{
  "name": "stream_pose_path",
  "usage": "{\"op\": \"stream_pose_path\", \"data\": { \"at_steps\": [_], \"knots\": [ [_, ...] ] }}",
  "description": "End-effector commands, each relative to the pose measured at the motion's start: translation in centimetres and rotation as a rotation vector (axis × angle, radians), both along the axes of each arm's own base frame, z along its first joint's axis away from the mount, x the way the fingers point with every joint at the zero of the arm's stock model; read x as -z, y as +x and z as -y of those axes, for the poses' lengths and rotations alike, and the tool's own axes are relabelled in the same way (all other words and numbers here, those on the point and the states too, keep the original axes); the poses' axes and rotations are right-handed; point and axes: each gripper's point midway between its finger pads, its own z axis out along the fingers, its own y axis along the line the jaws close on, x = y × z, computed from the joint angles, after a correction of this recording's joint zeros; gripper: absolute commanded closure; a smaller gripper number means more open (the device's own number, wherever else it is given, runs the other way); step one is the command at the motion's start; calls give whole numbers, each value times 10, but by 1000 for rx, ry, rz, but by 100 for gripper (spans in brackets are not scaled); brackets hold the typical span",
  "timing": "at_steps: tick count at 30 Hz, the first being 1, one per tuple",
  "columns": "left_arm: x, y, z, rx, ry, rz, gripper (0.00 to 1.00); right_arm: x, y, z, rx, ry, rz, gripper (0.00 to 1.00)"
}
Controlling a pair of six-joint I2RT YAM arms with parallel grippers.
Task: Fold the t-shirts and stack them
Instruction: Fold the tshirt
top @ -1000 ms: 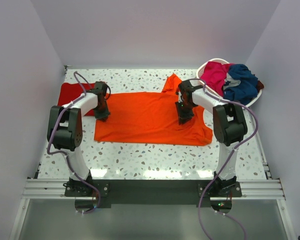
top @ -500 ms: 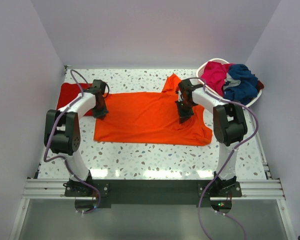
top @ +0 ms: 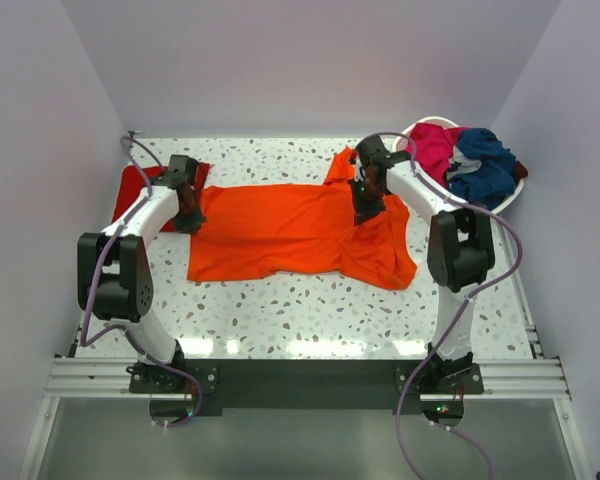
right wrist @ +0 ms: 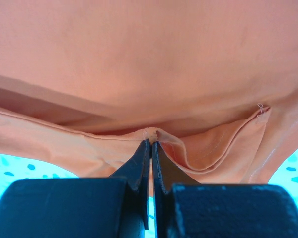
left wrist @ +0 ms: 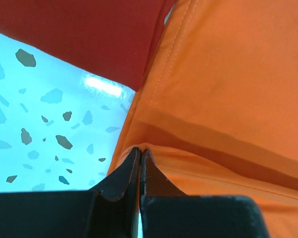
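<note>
tabletop [top: 280, 310]: left hand [left wrist: 139, 151], right hand [right wrist: 150, 144] pinch one orange t-shirt [top: 280, 230] beside one red t-shirt [top: 135, 186].

Both arms [top: 152, 213] have white links, black joints, looping purple cables [top: 507, 255] and black wedge-fingered hands [left wrist: 139, 148].

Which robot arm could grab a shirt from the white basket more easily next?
Probably the right. The right gripper is close to the white basket, while the left gripper is far across the table by the red t-shirt. Both are shut on the orange t-shirt and must let go first.
</note>
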Motion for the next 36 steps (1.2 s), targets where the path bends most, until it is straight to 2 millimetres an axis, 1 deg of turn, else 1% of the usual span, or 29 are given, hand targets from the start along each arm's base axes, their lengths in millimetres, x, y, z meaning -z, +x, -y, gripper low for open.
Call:
{"op": "stream_pose_path", "data": {
  "at_steps": [1,3,8,9,10,11,12,13,14,15,16,17,18,19,20,21,22,23,24,26,27,28,29,30,31,32,33,34,36],
  "knots": [
    [-9,-1,-11,-6,24,16,100,-12,8,-4,-10,1,25,100],
    [-7,1,-12,-3,21,17,100,-12,12,-6,-12,5,30,100],
    [-7,13,-11,35,22,26,100,-5,20,-9,-14,3,21,100],
    [-4,15,-11,40,24,16,100,-8,23,-9,-12,5,31,100],
    [-5,19,-11,46,25,19,100,-8,24,-10,-14,11,30,100],
    [-4,21,-11,50,27,16,100,-7,25,-11,-15,12,24,90],
    [0,22,-11,52,27,3,100,-10,27,-12,-14,14,30,81],
    [-2,25,-11,51,28,4,85,-11,26,-12,-13,11,26,72],
    [-4,26,-12,45,30,7,76,-16,24,-10,-10,7,24,55],
    [-7,27,-12,41,31,17,67,-20,23,-8,4,0,29,47],
    [-12,29,-12,30,29,33,48,-23,22,-4,17,-10,32,40],
    [-15,29,-11,25,26,43,40,-34,18,2,37,-26,48,30],
    [-23,30,-10,18,25,68,35,-34,11,6,59,-29,35,27],
    [-27,29,-5,16,16,80,27,-38,7,13,84,-24,35,24],
    [-30,28,-1,19,10,89,24,-40,3,17,101,-16,34,21],
    [-33,23,8,37,4,98,22,-44,-10,30,145,-9,27,20],
    [-34,21,15,36,-14,103,19,-44,-16,36,167,-5,21,19],
    [-33,17,25,50,-48,103,18,-43,-22,42,184,-1,16,18],
    [-29,8,38,57,-97,104,17,-44,-36,54,219,17,6,17],
    [-23,-4,47,55,-145,101,15,-43,-50,64,250,39,-7,17],
    [-26,-9,52,55,-170,117,14,-33,-65,69,264,50,-44,17],
    [-13,-19,55,40,-194,101,13,-41,-70,77,284,60,-20,17],
    [-10,-25,60,42,-223,98,12,-39,-76,80,287,64,-22,17],
    [-3,-33,63,45,-235,96,12,-31,-86,83,284,68,-44,17],
    [2,-37,67,39,-258,86,11,-34,-90,82,275,82,-37,17],
    [6,-41,68,37,-265,79,10,-33,-93,80,264,94,-39,17],
    [15,-47,70,38,-267,64,10,-28,-100,79,249,104,-54,17],
    [19,-49,71,34,-268,58,9,-28,-104,74,234,134,-62,17],
    [30,-55,76,41,-288,36,8,-25,-111,72,212,149,-66,18]
  ]
}}
